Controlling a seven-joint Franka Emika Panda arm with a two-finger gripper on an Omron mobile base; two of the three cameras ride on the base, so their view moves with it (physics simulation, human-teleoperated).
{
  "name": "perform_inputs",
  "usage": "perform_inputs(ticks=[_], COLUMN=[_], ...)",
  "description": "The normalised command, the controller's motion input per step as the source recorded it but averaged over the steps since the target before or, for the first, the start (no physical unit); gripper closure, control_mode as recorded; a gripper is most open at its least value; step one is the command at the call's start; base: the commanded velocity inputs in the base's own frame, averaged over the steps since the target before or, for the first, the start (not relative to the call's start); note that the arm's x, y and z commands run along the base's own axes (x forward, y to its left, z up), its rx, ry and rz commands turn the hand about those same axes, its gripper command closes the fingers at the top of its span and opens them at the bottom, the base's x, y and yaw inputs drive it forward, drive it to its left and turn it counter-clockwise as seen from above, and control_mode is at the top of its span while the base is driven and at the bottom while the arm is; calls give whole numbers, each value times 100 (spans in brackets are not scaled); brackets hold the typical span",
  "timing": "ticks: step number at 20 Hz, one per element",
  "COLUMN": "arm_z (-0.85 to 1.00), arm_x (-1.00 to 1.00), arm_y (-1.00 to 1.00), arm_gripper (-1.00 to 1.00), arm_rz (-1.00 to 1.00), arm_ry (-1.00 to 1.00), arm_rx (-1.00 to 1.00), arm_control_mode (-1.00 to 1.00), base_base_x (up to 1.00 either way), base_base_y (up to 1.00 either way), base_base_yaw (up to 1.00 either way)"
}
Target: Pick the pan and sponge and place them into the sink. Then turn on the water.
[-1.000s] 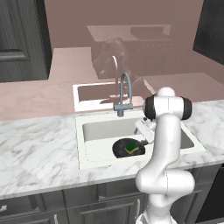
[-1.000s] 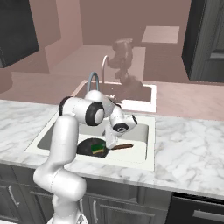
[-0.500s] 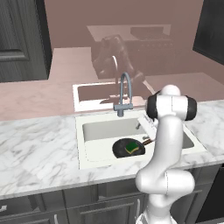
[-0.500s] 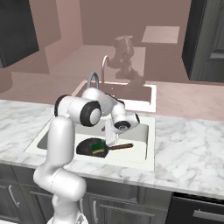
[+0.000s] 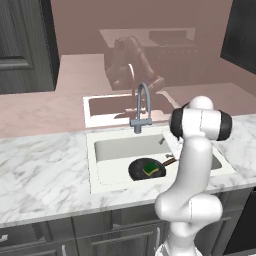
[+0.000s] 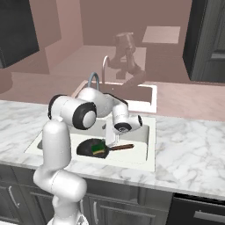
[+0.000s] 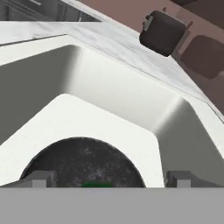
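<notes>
- My hand (image 6: 110, 139) hung over the sink (image 6: 140, 154), fingers spread wide, holding nothing.
- The pan (image 5: 140, 169) lay on the sink floor at the front, its handle (image 5: 170, 161) pointing toward my arm's side.
- The sponge (image 5: 149, 171) sat inside the pan.
- The faucet (image 5: 142, 107) stood on the marble bench (image 5: 45, 175) behind the basin.

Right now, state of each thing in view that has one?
pan: in the sink, upright, handle toward the right wall.
sponge: lying in the pan.
sink: holds pan and sponge, no water seen.
faucet: no stream from the spout.
gripper: open, empty, above the pan.
</notes>
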Motion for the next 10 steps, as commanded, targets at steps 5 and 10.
perform_inputs(ticks=[5, 10], arm_z=[31, 27], arm_x=[-4, 4], arm_y=[-3, -2], arm_gripper=[-100, -100], arm_rz=[-5, -4], arm_ry=[-4, 0], arm_rx=[8, 12], arm_control_mode=[-100, -100], base_base_x=[0, 0], base_base_y=[0, 0], base_base_yaw=[0, 0])
